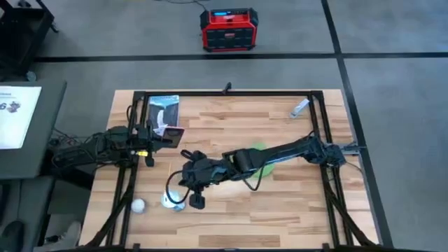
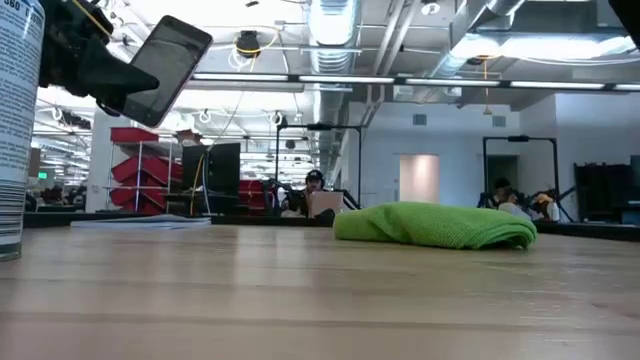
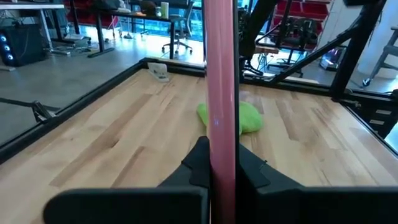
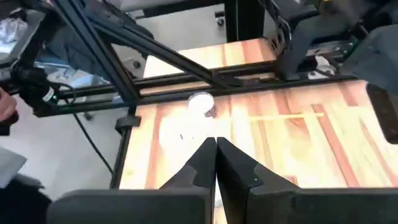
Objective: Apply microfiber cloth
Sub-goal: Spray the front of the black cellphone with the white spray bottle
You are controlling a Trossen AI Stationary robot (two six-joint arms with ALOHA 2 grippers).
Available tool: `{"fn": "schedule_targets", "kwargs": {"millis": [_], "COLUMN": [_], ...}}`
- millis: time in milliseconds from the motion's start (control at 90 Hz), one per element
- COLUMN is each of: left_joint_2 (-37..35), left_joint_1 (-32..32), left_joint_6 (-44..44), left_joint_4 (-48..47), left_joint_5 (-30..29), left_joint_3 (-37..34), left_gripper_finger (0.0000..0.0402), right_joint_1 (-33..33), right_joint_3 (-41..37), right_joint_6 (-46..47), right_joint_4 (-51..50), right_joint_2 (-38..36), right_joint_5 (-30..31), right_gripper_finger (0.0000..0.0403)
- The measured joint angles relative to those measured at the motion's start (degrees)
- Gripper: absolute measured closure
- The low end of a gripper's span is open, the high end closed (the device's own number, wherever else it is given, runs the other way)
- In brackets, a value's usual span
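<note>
Cloth [image 1: 262,162] sits mid-worktop, partly under the right arm's forearm in the high view; the low view shows it as a soft, bunched bright-green mound, rounded edges, resting flat on the wood and nothing gripping it.

Left gripper [image 1: 165,138] is at the worktop's left edge, jaws clamped on the phone [image 2: 160,68]. Phone is held clear of the surface and tilted; left wrist view shows its pink back edge-on between the fingers, with the cloth beyond it.

Right gripper [image 4: 216,163] is reached across to the front-left of the worktop [image 1: 280,203], past the cloth, near a small white ball [image 1: 138,205] and a round white object [image 1: 170,199] I can't identify. Jaws look together with nothing between them in the right wrist view.

My read: step in hand is getting the right gripper onto the cloth, not started yet. To do it well:
- pull the right arm back over the cloth, part the jaws before descending
- pinch the top of the mound, not the rim; fabric is floppy and will drape, so a high fold gives a surer hold
- keep the phone steady and tilted with its dark glass face reachable
- wipe with light pressure; phone is rigid and slick, could shift in the left jaws if pushed hard

Worktop is pale plank wood, smooth, framed by black rails.
</note>
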Motion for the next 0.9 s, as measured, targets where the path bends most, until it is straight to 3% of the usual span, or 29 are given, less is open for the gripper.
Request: {"fn": "schedule_targets", "kwargs": {"millis": [200,411,622,756,900], "left_joint_2": [0.0,0.0,0.0,0.1,0.8], "left_joint_1": [0.0,-0.5,-2.4,-2.7,-2.8], "left_joint_6": [-0.8,-4.3,-3.7,-3.1,-3.0], "left_joint_4": [-0.3,-0.8,-0.7,-3.1,-3.6], "left_joint_5": [0.0,0.3,0.2,-1.7,-2.9], "left_joint_3": [0.0,0.0,2.7,5.5,6.3], "left_gripper_finger": [0.0399,0.0399,0.0399,0.0399,0.0399], "right_joint_1": [2.2,3.7,4.9,4.6,3.7], "right_joint_3": [-0.1,-0.1,-3.9,-8.8,-17.2], "right_joint_6": [-2.2,0.3,4.2,7.1,8.3], "right_joint_4": [-0.2,-7.6,-10.7,-7.8,3.8], "right_joint_2": [1.5,1.3,1.3,1.3,1.4], "right_joint_5": [2.8,14.7,21.6,22.6,23.1], "right_gripper_finger": [0.0403,0.0403,0.0403,0.0403,0.0403]}}
